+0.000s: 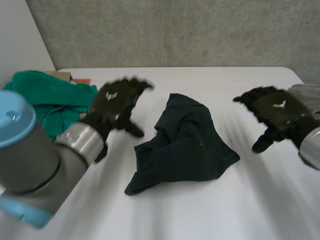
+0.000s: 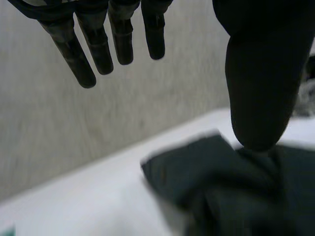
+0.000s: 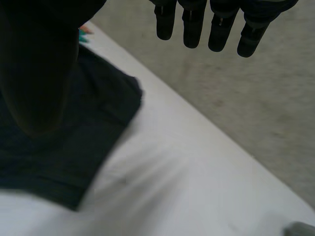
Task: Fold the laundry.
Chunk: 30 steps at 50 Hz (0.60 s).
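A dark navy garment (image 1: pixel 185 145) lies crumpled in the middle of the white table (image 1: pixel 200 210). My left hand (image 1: pixel 116 104) hovers just left of it, fingers (image 2: pixel 93 46) spread and straight, holding nothing; the garment (image 2: pixel 236 191) lies below its thumb (image 2: pixel 261 83). My right hand (image 1: pixel 272 107) hovers to the garment's right, also open, with straight fingers (image 3: pixel 216 24) and the cloth (image 3: pixel 74 132) under its thumb (image 3: pixel 39 64). Neither hand touches the cloth.
A green heap of clothes (image 1: pixel 50 100) sits at the table's far left, behind my left arm. A grey cloth (image 1: pixel 307 95) lies at the far right edge, behind my right hand. A concrete wall (image 1: pixel 175 30) stands behind the table.
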### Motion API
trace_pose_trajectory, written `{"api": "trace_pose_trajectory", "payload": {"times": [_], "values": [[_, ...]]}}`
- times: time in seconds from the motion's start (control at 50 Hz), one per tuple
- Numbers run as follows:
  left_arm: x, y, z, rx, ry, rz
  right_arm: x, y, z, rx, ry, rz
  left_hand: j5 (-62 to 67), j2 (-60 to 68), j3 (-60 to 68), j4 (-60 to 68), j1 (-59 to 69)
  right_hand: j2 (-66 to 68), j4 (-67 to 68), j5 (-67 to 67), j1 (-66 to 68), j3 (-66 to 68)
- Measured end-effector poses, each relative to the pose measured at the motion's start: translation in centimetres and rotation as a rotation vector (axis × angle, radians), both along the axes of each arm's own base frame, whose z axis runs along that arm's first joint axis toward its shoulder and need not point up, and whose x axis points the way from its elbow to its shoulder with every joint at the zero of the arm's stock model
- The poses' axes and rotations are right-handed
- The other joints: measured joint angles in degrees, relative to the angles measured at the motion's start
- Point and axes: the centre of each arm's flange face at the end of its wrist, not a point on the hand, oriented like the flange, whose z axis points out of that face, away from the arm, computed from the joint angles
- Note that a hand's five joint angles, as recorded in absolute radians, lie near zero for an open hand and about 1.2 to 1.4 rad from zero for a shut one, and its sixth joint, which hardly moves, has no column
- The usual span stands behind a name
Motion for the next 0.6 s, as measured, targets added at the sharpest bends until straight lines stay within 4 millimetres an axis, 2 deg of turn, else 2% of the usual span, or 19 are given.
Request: {"api": "trace_pose_trajectory", "payload": {"times": [0.06,0.14,0.2,0.22,0.24,0.32,0.46,0.48,0.6], "values": [[1.3,1.7,-2.0,0.097,-0.072,0.018,0.6,0.6,-1.5,0.04,0.036,0.038,3.5,3.5,3.6,3.4,4.1,0.0,0.1,0.0,0.0,0.1],[2.8,4.1,-4.7,0.248,-0.17,0.022,1.5,1.0,-4.7,0.111,0.125,0.1,5.9,5.6,5.9,5.7,5.9,0.0,0.1,0.0,0.0,0.1],[3.4,5.2,-6.1,0.335,-0.219,0.018,2.0,1.0,-6.8,0.144,0.182,0.141,6.1,5.7,6.0,5.9,5.9,0.0,0.1,0.0,0.0,0.1],[3.4,5.2,-6.1,0.335,-0.219,0.018,2.0,1.0,-6.8,0.144,0.182,0.141,6.1,5.7,6.0,5.9,5.9,0.0,0.1,0.0,0.0,0.1],[3.6,5.6,-6.8,0.375,-0.239,0.015,2.2,0.9,-7.8,0.151,0.206,0.158,6.1,5.7,6.0,5.9,5.9,0.0,0.1,0.0,0.0,0.1],[3.6,5.5,-7.9,0.412,-0.257,0.013,2.5,0.0,-9.3,0.132,0.227,0.172,6.1,5.7,6.0,5.9,5.9,1.7,1.7,1.6,0.2,1.8],[2.7,4.0,-9.7,0.397,-0.247,0.012,2.9,-1.9,-11.0,0.068,0.223,0.167,7.4,7.1,7.3,7.3,7.5,7.2,8.4,8.2,6.9,8.4],[2.5,3.7,-10.0,0.39,-0.243,0.011,2.9,-2.2,-11.2,0.059,0.221,0.166,11.9,11.9,12.1,12.0,13.0,7.2,9.0,8.8,7.4,8.9],[1.5,2.8,-11.0,0.368,-0.233,-0.001,3.4,-3.1,-11.6,0.043,0.215,0.173,24.1,24.6,24.6,24.5,24.7,7.3,10.7,10.6,9.4,10.8]]}}
